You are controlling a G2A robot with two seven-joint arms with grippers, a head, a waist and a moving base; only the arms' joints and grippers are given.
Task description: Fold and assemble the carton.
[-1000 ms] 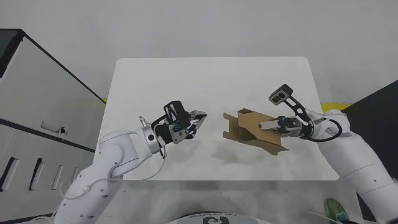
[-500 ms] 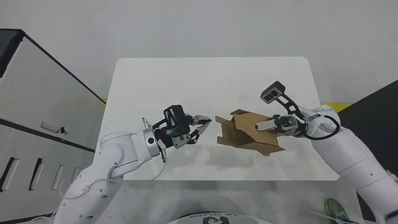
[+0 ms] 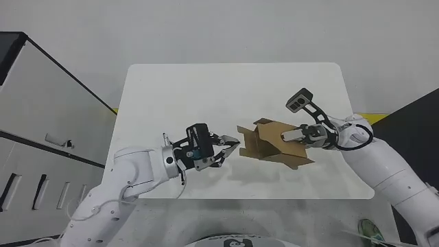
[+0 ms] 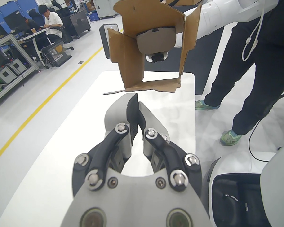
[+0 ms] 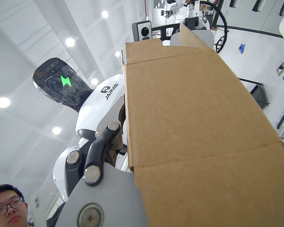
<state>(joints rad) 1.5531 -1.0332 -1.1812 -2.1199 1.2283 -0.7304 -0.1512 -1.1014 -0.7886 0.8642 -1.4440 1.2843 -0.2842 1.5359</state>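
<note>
The brown carton (image 3: 271, 144) hangs over the table's right half as an open tube with its flaps splayed. My right gripper (image 3: 292, 136) is shut on one of its side panels; the right wrist view has that panel (image 5: 191, 109) lying along one finger (image 5: 106, 140). The carton's open end (image 4: 153, 31) faces my left gripper (image 4: 135, 109), whose pads are together with nothing between them. The left gripper (image 3: 233, 148) sits just short of the carton's nearest flap (image 4: 153, 87), apart from it.
The white table (image 3: 206, 89) has bare surface behind and to the left of the arms. Its front edge runs between my body and both grippers. A dark-framed cabinet (image 3: 41, 103) stands off the table's left side.
The right arm has carried the carton leftward and turned its open end toward the left gripper. The left gripper has moved right and nearer the front edge, closing the gap.
</note>
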